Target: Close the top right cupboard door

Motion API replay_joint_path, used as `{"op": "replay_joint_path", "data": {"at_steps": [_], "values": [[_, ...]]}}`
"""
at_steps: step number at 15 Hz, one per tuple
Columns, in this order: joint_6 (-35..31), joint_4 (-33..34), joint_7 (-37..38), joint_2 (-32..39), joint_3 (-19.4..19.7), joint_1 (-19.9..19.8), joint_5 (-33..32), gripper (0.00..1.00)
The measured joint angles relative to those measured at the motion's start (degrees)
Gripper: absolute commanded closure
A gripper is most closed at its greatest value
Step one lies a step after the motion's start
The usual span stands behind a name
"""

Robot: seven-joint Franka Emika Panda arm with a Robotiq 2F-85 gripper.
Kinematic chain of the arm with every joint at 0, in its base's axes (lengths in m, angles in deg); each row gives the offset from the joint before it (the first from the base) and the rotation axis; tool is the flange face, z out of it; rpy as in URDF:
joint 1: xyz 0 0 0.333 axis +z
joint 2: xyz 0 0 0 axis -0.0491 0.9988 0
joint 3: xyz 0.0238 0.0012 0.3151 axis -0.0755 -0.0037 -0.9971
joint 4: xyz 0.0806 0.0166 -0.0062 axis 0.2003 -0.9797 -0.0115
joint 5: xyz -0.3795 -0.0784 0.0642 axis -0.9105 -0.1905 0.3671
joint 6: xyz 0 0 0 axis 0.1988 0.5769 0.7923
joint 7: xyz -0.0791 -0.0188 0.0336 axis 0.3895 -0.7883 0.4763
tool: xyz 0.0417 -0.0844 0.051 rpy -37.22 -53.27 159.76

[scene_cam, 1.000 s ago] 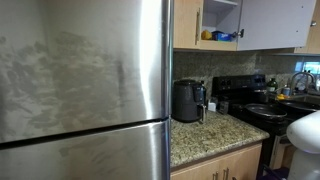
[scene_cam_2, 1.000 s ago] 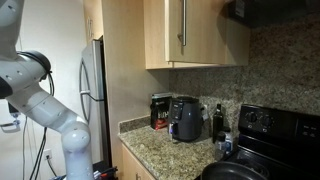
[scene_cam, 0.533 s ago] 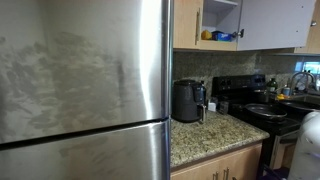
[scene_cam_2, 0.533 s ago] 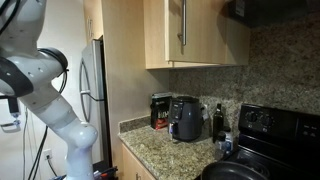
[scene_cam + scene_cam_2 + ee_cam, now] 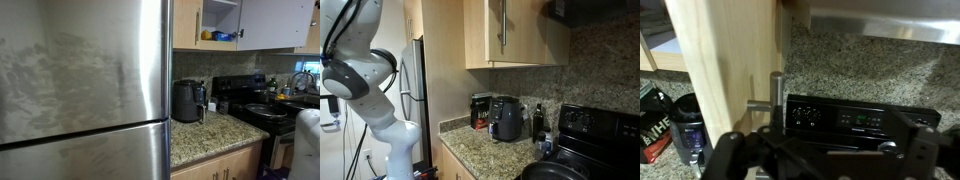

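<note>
The door (image 5: 275,22) is found swung open above the stove (image 5: 255,102), its pale inner face shown. In the wrist view it is seen ahead of the gripper (image 5: 825,162) and toward the left, its handle (image 5: 776,92) upright. The jaws are spread wide and nothing is held.

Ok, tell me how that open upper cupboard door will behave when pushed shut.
The top right cupboard door looks like a flat, rigid panel, so it should probably swing as one piece without flexing. It stands open, pale inner face showing, so a light push likely pivots it; a hard shove may slam it.
</note>
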Motion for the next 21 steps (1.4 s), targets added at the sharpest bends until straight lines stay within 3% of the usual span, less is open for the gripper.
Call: {"op": "replay_joint_path", "data": {"at_steps": [2, 6, 12, 17, 21], "values": [[1.8, 1.1, 0.2, 0.0, 0.2, 2.5, -0.5, 0.0], [8.8, 3.4, 0.2, -0.1, -1.3, 4.0, -0.5, 0.0], [20.8, 2.1, -0.8, 0.4, -12.2, 3.9, -0.2, 0.0], [24.3, -5.0, -5.9, 0.5, -28.9, -3.1, -4.8, 0.0], [20.2, -11.5, -8.6, 0.2, -45.1, -9.7, -16.4, 0.0]]}}
